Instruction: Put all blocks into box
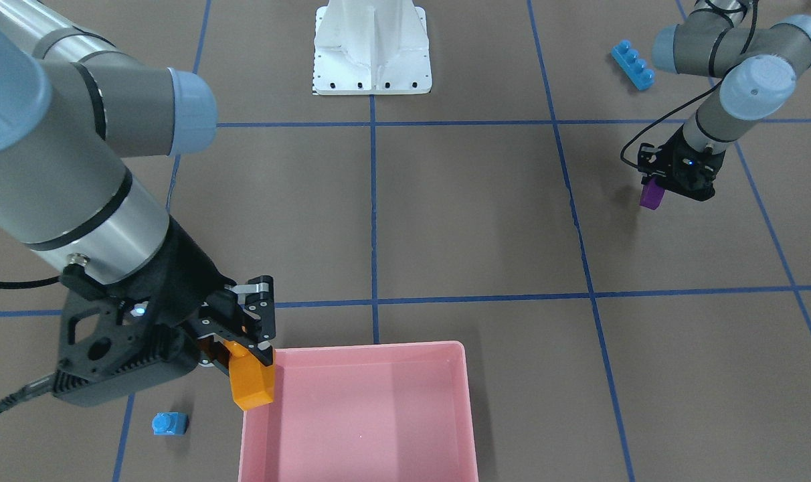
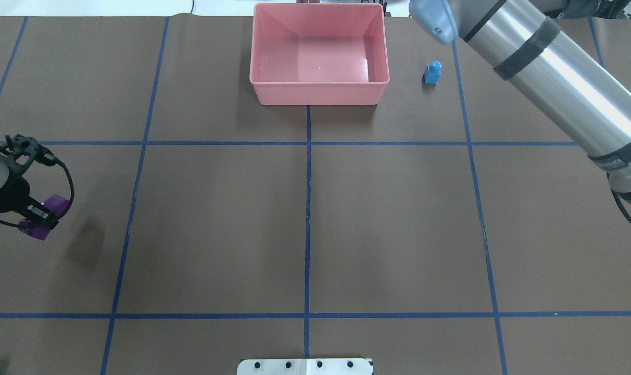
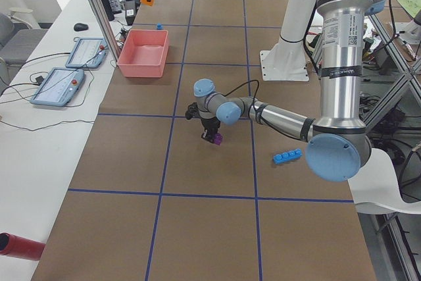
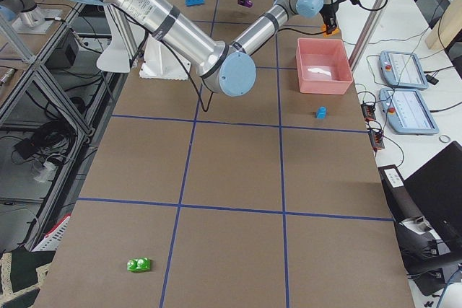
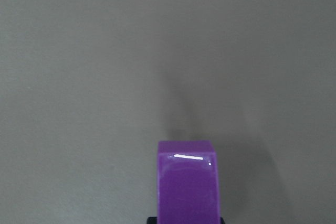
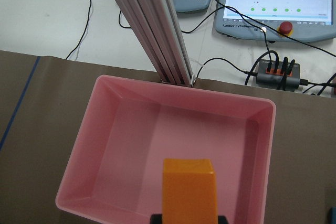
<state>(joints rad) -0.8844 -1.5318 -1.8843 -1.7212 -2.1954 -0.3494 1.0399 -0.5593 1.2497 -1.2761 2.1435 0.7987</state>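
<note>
The blocks are not in the box [image 1: 372,347] yet. It has nothing in it. You have five blocks to put in, so the job is only at its start. Two blocks are up in the air and three lie on the tabletop [image 1: 472,214].

The right gripper [image 1: 239,353] is squeezed tight on the orange block [image 1: 251,385]. In the front-facing view the block hangs at the box's 10 o'clock corner, right over the rim. The right wrist view shows it over the inside of the box, at 6 o'clock. I think it is ready to drop.

The left gripper [image 1: 656,182] pinches the purple block [image 1: 652,195] and holds it above the tabletop, with a shadow close by. In the overhead view it is at 9 o'clock, well apart from the box at 12 o'clock.

The small blue block [image 2: 432,73] sits near the box, at its 3 o'clock in the overhead view. The long blue block [image 1: 633,65] lies at 1 o'clock in the front-facing view. The green block [image 4: 138,265] is far away, at 7 o'clock in the right side view.
</note>
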